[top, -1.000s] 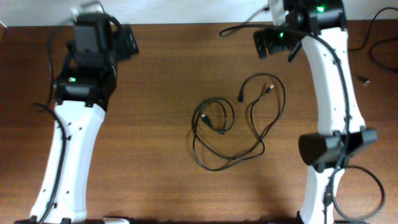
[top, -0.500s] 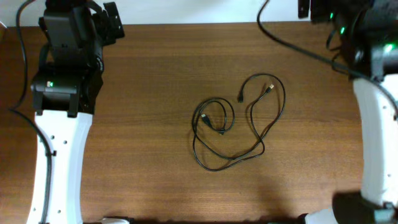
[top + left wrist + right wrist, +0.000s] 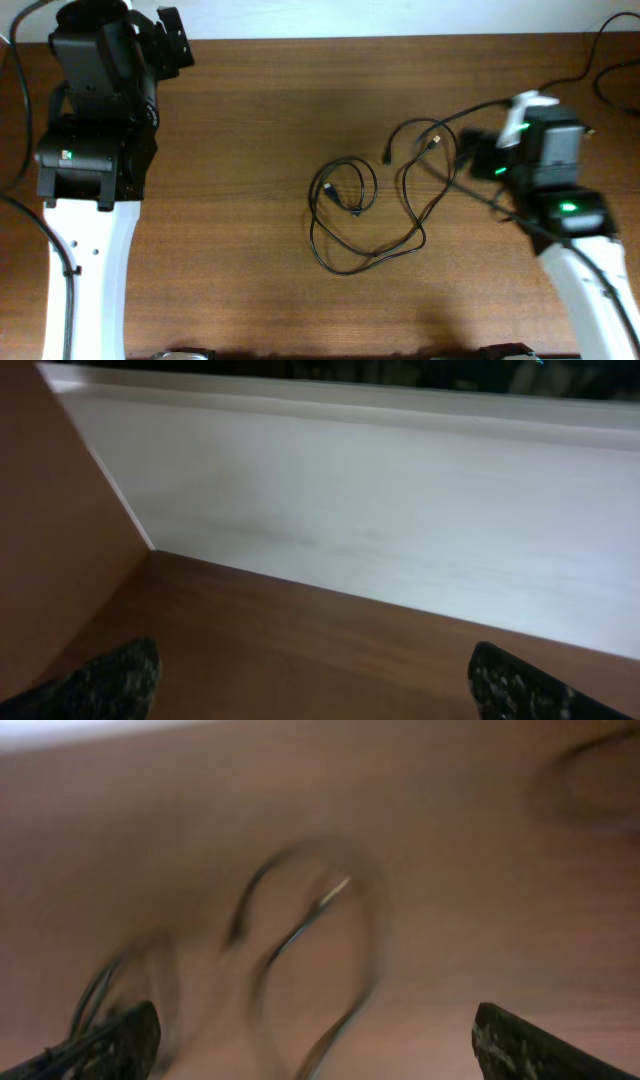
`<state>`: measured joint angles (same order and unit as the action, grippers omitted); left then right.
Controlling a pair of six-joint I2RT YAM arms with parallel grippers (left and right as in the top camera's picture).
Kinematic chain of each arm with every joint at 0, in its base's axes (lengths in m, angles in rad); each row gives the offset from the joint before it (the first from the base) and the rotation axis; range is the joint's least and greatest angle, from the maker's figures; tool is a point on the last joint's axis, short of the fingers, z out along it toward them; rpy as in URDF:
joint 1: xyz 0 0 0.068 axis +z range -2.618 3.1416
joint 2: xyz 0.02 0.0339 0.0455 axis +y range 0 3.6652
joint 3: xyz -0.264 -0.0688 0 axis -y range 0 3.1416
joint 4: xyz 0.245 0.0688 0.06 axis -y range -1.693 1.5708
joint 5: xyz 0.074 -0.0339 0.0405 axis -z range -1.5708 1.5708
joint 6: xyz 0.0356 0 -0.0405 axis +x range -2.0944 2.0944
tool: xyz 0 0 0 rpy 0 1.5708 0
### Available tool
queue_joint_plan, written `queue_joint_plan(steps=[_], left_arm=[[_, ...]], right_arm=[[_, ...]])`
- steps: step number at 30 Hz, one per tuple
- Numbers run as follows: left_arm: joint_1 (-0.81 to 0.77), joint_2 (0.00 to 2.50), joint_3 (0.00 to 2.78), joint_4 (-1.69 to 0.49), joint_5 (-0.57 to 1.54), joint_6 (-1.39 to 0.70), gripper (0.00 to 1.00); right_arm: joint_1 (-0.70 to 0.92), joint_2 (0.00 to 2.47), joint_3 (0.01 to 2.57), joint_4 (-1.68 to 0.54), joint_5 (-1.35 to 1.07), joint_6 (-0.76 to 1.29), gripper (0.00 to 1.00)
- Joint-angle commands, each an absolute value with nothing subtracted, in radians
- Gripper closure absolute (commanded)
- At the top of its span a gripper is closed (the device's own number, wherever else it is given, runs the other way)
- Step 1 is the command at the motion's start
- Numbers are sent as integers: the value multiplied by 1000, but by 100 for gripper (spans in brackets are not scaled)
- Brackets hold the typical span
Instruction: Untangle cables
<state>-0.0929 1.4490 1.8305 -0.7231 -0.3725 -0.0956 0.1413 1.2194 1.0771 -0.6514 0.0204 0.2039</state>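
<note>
Right wrist view, blurred: right gripper (image 3: 320,1045) has its jaws spread wide with nothing between them. The cables (image 3: 300,925) lie just ahead at 12 o'clock, not touching it. Overhead view: the black cords rest in overlapping loops on the table (image 3: 250,120), with one cord apart at the right. Judged progress: partial; one cord is apart, the rest remains. The right gripper sits just beside the tangle at its 3 o'clock. Left gripper (image 3: 170,40), wide open and empty, stands well apart at 10 o'clock, facing the wall (image 3: 400,510).
</note>
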Motion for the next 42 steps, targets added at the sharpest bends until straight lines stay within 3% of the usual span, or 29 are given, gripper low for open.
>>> queue_joint_plan(steps=[1, 4, 13, 23, 42], left_arm=[[-89, 1436, 1832, -733, -292, -81, 1], [-89, 1436, 1832, -752, -291, -81, 1], [-89, 1436, 1832, -792, -291, -81, 1], [-89, 1436, 1832, -805, -291, -81, 1], [-89, 1436, 1832, -815, -290, -81, 1]], right_arm=[[304, 1276, 1023, -682, -204, 14, 1], [455, 1377, 1023, -760, -236, -259, 1], [656, 1596, 1023, -609, -364, -175, 1], [846, 1596, 1021, -694, -363, -152, 1], [861, 1608, 875, -743, -198, -292, 1]])
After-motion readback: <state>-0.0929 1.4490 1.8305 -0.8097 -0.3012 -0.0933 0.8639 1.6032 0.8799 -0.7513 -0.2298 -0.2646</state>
